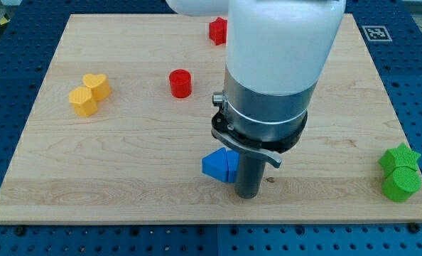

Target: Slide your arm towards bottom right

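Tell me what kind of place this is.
Probably a robotics lab bench. A wooden board lies on a blue perforated table, a printed marker tag sits by the board's top right corner, and my tip stands beside a blue block.

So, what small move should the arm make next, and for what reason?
Probably slide my tip a little toward the view's bottom right. It stands just right of the blue block, near the board's bottom middle. No block shows on the wood between it and the green blocks at the right edge, so stop short of them.
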`<act>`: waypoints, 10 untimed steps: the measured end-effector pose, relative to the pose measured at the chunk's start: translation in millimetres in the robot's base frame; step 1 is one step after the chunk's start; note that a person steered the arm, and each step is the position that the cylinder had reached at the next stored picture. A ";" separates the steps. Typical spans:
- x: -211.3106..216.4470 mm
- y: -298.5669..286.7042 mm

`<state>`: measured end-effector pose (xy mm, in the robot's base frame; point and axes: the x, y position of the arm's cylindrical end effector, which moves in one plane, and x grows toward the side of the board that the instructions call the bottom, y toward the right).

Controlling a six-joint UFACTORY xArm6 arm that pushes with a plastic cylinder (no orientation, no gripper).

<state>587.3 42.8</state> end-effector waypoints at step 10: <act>9.4 257.4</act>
<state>596.7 300.3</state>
